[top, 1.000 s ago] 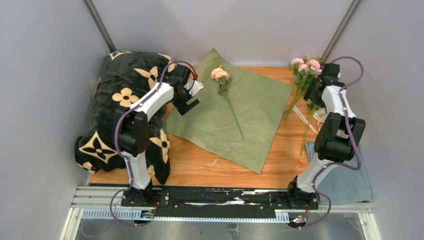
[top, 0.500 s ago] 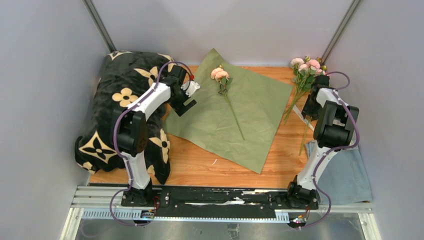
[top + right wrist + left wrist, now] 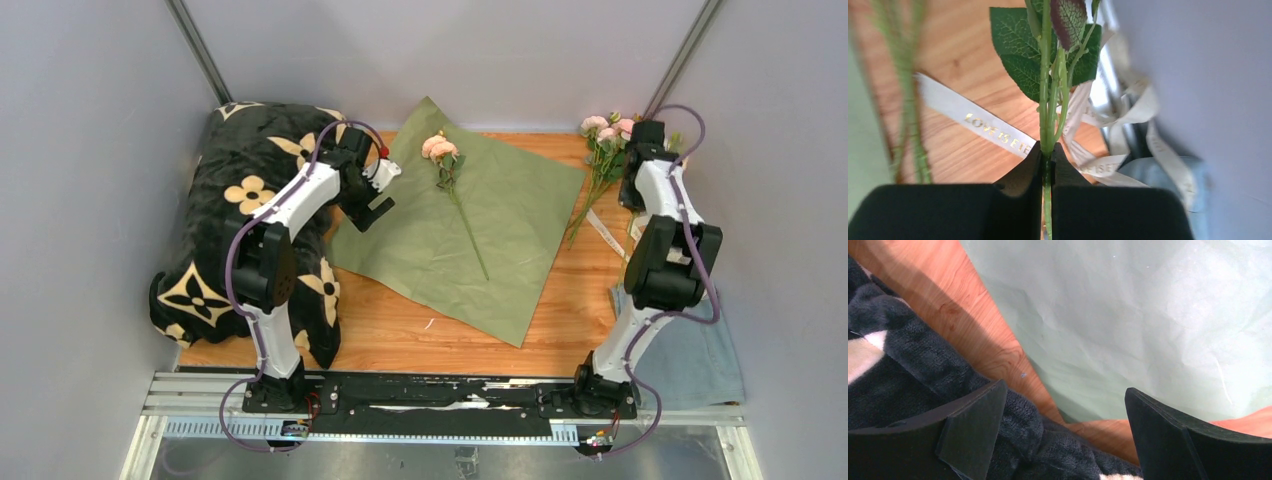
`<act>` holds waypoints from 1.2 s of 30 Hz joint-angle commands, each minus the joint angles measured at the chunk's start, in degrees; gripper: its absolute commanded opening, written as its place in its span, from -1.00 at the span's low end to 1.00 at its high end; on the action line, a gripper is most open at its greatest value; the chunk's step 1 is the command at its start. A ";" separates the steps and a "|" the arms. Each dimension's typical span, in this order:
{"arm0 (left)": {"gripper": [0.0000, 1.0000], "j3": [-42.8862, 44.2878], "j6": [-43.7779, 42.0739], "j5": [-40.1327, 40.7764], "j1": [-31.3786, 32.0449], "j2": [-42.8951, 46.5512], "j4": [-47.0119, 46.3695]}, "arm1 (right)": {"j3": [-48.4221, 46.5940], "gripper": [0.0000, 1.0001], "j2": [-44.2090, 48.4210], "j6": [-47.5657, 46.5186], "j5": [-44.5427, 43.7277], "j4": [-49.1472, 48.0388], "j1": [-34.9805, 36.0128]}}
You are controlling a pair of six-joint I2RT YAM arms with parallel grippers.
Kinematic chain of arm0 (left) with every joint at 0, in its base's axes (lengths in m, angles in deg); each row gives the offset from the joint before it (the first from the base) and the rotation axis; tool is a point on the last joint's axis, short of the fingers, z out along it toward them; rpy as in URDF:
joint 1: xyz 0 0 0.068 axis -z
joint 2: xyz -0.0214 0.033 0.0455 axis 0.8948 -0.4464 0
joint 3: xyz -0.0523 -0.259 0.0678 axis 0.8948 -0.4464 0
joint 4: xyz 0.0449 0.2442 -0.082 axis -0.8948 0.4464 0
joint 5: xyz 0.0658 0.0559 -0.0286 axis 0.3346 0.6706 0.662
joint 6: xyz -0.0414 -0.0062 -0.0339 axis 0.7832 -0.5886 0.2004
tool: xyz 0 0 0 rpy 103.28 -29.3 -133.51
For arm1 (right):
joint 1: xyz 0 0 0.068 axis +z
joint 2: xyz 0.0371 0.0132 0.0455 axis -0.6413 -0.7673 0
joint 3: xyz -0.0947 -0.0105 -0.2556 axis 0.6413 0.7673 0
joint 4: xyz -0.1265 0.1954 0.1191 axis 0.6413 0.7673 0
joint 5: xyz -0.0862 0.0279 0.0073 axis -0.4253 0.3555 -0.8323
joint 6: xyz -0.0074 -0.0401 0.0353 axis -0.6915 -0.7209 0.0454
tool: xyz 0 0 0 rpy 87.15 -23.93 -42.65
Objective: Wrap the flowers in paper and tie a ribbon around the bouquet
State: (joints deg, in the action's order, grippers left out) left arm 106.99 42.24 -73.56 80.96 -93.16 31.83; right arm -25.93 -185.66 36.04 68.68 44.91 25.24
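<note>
Flowers (image 3: 606, 132) sat bunched at the upper right of the top view, one already on the paper (image 3: 500, 215). Looked like the gathering step: right claw (image 3: 1047, 152) clenched on a green stem (image 3: 1046, 115), which next needed carrying over to the paper; left claw (image 3: 1063, 412) hung wide open.

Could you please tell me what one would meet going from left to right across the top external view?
Black floral blanket → left gripper → single flower lying on the paper → bunch of flowers.
</note>
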 commanded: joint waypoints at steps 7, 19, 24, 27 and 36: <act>0.96 -4.56 0.24 -6.26 -3.53 10.71 4.49 | -2.68 -1.00 18.52 -2.56 19.59 -14.23 32.58; 0.99 -17.88 -0.20 -2.70 -3.76 26.46 4.53 | -26.43 -1.00 -12.68 2.87 19.35 -10.32 47.96; 1.00 -21.25 -0.22 -3.11 -3.70 29.25 4.48 | -29.45 -0.11 -19.57 3.93 18.27 -7.75 48.29; 0.99 -23.04 0.00 -4.40 -3.68 30.10 4.78 | -31.82 0.18 -20.00 2.94 14.48 -1.40 48.28; 0.86 -24.89 -0.19 -12.66 -0.52 29.70 5.82 | 1.19 0.21 6.06 4.20 4.32 -0.65 46.34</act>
State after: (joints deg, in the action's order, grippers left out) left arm 82.65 42.02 -81.72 78.42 -63.94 37.14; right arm -37.21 -190.73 38.58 79.84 40.43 73.10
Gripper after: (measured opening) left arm 0.942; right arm 0.611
